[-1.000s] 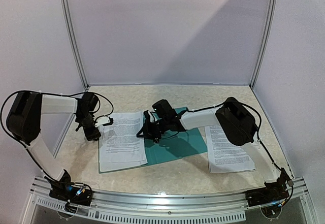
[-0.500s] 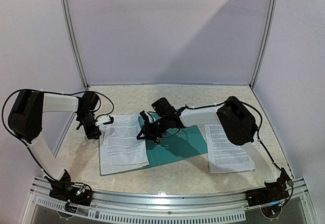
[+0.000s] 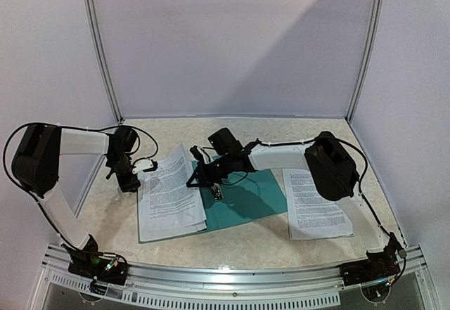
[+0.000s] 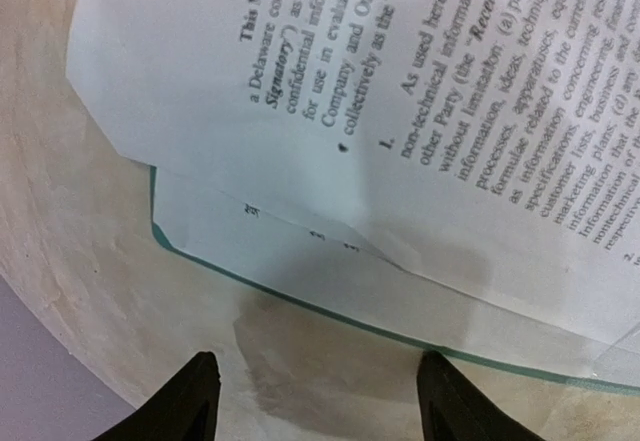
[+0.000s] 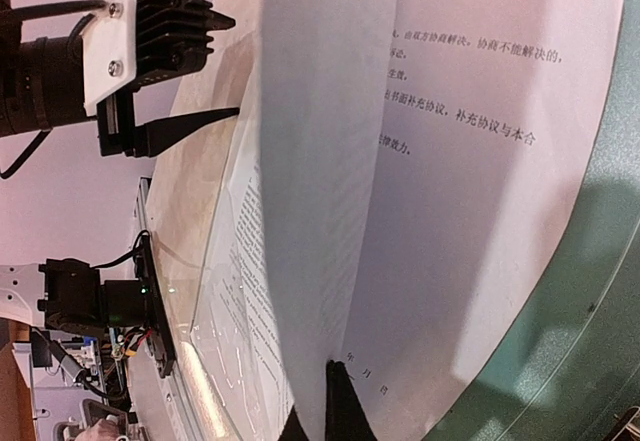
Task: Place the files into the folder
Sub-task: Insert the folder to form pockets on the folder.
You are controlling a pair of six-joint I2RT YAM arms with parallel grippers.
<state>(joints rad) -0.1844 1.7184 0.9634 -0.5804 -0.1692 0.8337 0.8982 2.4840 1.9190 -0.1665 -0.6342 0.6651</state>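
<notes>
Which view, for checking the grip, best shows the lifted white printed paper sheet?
Right wrist: the white printed sheet curls up, pinched by the right gripper. Top external shows it small; left wrist, a large part of its printed face, but not the grip.

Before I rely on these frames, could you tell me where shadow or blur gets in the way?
Top external view: the right arm shadows the folder; print too small to read. Left wrist view: the top sheet has sharp text; the left gripper shows only as dark silhouettes. Right wrist view: the lifted sheet in the right gripper is blurred and shaded; the page beneath reads clearly.
</notes>
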